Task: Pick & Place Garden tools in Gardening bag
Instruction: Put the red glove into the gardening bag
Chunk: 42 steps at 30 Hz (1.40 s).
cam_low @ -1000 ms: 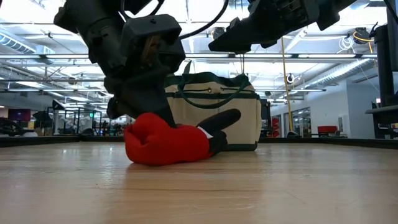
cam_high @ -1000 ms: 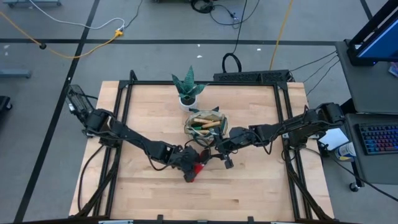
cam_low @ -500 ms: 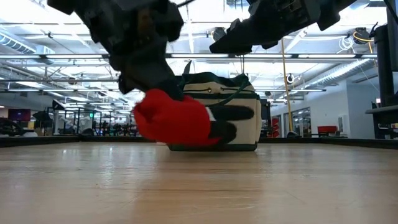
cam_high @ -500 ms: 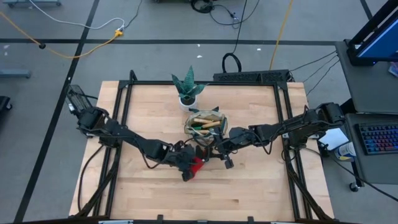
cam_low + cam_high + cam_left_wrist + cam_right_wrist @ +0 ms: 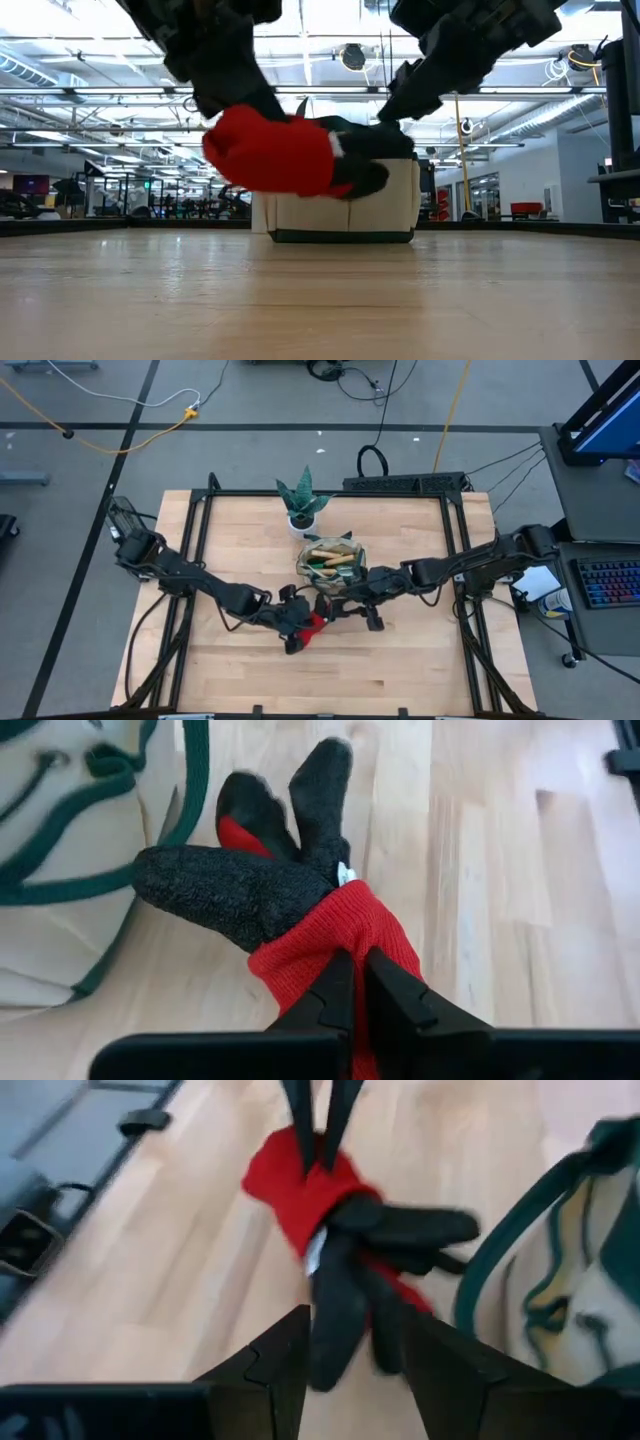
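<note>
The left gripper is clamped on the red cuff of the glove, holding it clear of the worktop near its middle. The glove's black fingers point toward the right gripper, whose fingers stand apart clear of them, beside the bag.
</note>
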Each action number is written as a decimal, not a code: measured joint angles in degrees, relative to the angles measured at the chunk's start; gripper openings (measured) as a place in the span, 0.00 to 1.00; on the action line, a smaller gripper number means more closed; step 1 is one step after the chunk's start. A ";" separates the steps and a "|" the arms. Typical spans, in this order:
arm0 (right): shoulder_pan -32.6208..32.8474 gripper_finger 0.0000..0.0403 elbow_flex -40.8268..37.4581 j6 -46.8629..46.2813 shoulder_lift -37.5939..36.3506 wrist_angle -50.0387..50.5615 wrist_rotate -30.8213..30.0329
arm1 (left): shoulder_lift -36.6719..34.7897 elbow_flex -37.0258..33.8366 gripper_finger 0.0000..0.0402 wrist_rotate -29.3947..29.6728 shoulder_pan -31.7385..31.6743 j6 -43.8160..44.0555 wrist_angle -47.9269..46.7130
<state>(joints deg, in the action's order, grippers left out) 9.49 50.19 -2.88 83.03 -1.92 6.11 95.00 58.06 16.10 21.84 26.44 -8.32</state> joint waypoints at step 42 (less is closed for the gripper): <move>6.11 0.35 -23.47 -17.71 -18.48 -17.79 2.90 | -9.81 11.87 0.02 -6.67 -2.10 -22.23 -5.72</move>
<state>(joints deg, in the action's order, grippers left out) 15.59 26.72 -20.58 64.55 -19.71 9.02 85.20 69.93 9.43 19.74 4.22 -14.03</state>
